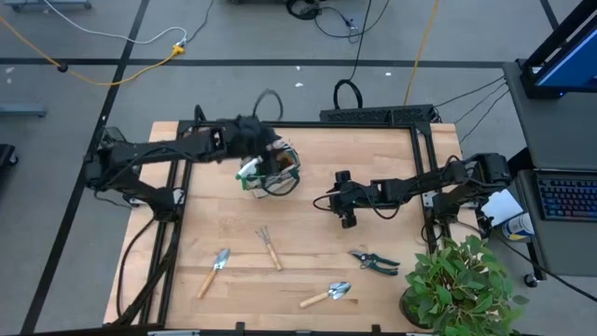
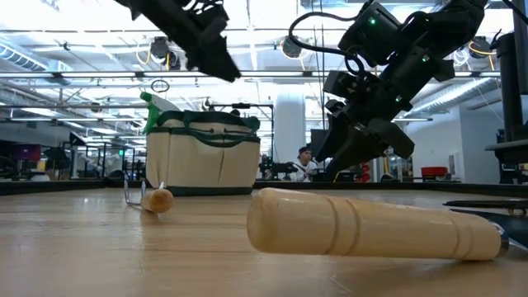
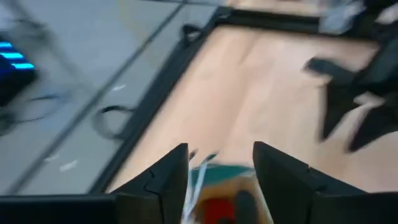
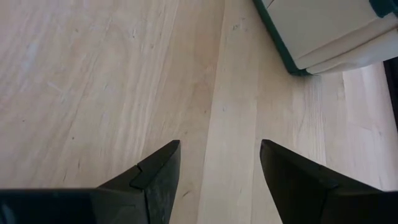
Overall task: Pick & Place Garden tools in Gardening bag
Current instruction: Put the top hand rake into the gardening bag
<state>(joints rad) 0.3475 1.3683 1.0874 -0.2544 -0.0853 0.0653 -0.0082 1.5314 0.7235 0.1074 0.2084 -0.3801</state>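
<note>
The tan gardening bag [image 1: 272, 174] with dark green trim stands on its base at the table's far middle. A green-and-white item [image 1: 250, 172] sticks up out of it, and the left wrist view shows a red item [image 3: 217, 209] inside. My left gripper [image 3: 221, 152] hovers open just above the bag [image 2: 202, 157], its fingers empty. My right gripper [image 1: 346, 220] hangs open above bare wood to the right of the bag. Two wooden-handled trowels [image 1: 215, 271] [image 1: 326, 295], a hand fork [image 1: 270, 247] and black pruning shears [image 1: 375, 261] lie flat on the near half of the table.
A leafy potted plant [image 1: 459, 285] stands at the near right corner. A black frame [image 1: 308, 124] runs along the table's far and side edges. Bare wood [image 1: 308, 224] lies between the bag and the tools. A keyboard [image 1: 567, 198] sits off the table to the right.
</note>
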